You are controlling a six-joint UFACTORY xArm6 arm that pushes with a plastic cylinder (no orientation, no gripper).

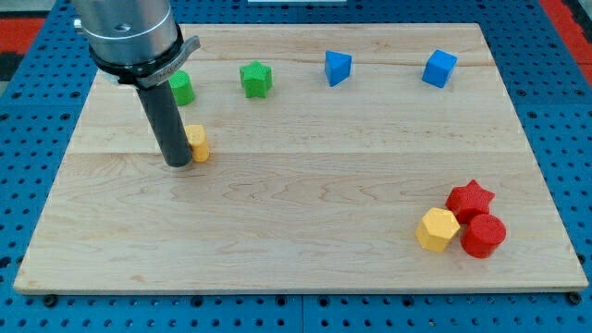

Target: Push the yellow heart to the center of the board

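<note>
A yellow block (197, 142), the heart, lies at the view's upper left of the wooden board (305, 185); the rod hides its left part, so its shape is hard to make out. My tip (178, 163) rests on the board against the yellow block's left side.
A green block (181, 89) sits partly behind the rod, above the yellow one. A green star (256, 79), a blue triangular block (338, 67) and a blue cube (439, 68) line the top. A yellow hexagon (437, 228), red star (470, 198) and red cylinder (484, 235) cluster bottom right.
</note>
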